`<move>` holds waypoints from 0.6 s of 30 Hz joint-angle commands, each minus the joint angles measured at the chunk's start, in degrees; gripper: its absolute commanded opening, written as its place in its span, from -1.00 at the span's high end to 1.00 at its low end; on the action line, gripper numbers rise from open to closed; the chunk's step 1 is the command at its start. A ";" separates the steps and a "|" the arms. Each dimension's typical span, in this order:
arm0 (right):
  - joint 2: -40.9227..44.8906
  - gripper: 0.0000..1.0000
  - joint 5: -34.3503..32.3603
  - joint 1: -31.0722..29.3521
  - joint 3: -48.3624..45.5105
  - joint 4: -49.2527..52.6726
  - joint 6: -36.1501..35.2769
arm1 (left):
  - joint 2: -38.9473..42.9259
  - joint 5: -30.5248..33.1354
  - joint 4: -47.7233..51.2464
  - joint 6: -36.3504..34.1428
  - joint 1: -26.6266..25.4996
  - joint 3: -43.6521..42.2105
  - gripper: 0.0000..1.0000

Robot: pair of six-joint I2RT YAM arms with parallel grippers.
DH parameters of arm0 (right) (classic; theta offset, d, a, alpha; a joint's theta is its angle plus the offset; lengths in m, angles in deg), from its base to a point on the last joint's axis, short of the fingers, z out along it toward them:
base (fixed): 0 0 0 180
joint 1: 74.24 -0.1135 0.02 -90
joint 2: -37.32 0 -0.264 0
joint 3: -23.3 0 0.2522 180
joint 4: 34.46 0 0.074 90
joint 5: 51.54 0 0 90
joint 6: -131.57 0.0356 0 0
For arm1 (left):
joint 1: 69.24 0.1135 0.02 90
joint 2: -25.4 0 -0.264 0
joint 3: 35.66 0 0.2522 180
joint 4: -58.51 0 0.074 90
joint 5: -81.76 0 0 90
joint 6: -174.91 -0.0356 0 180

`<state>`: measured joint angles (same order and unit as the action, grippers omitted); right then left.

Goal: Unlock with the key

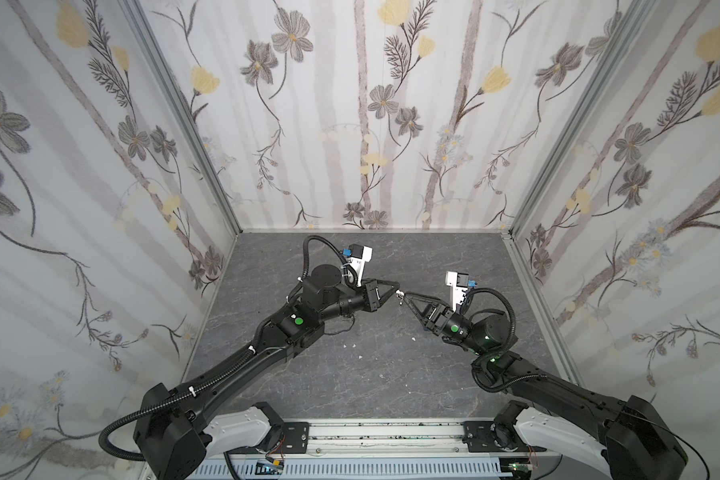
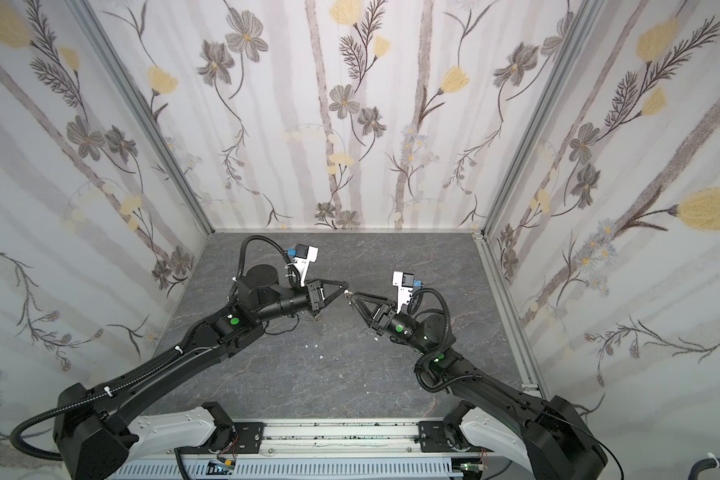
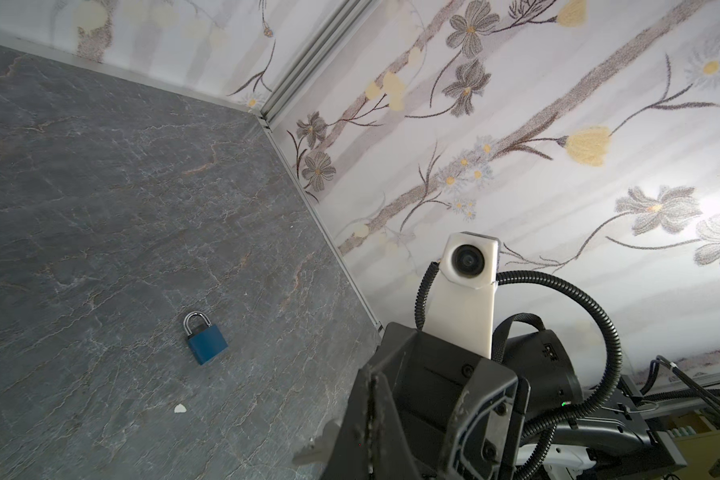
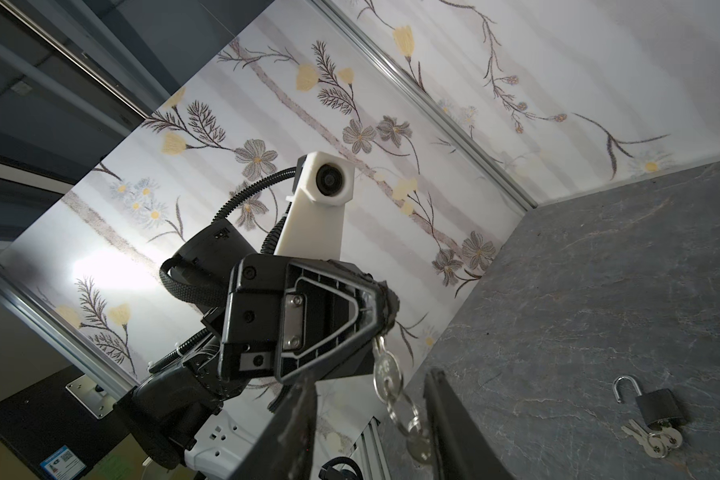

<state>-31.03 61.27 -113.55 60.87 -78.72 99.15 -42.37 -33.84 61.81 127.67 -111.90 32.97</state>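
Above the middle of the grey, stone-patterned table (image 1: 350,386) the two arms meet tip to tip. The left claw (image 1: 395,290) is fully closed and pinches one end of a silver key (image 4: 386,372). In the right wrist view this key hangs down from the tips, and a key ring (image 4: 400,409) with a second key (image 4: 418,446) hangs below it. The right claw (image 1: 406,297) is partly open. Its two fingers (image 4: 296,432) stand on either side of the hanging keys with a clear gap between them, so it has hold of nothing that I can see. The second key is just beside one finger, and I cannot tell if they touch. The blue padlock (image 3: 206,341) lies flat on the table, to the right of the middle and well apart from the right edge, with its shackle closed. In both top views the right arm hides it almost completely. A black padlock (image 4: 657,409) also lies on the table, a little left of the middle. Its shackle is swung open, and a bunch of keys (image 4: 653,442) is at its lower end, touching it. Some small white scraps (image 1: 352,345) lie on the table nearer to the front edge.
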 commanded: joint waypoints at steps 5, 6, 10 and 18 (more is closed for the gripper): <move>-1.67 0.41 2.84 0.03 1.31 -4.49 1.22 | 0.00 -1.97 -6.15 1.62 -0.39 -0.55 1.00; -2.03 0.48 3.12 0.04 1.56 -4.56 1.19 | 0.04 -2.04 -6.39 1.69 -0.48 -0.66 1.00; -3.21 0.81 4.03 0.22 1.94 -5.82 1.81 | 0.32 -2.08 -7.18 1.89 -0.50 -0.99 1.00; -3.13 1.00 4.61 0.97 1.00 -7.00 1.94 | 1.88 -0.70 -7.06 4.78 0.49 -2.69 0.31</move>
<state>-34.51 65.25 -112.81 62.14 -82.98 100.62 -41.10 -35.07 57.31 130.51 -112.09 30.92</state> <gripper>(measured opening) 0.055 0.320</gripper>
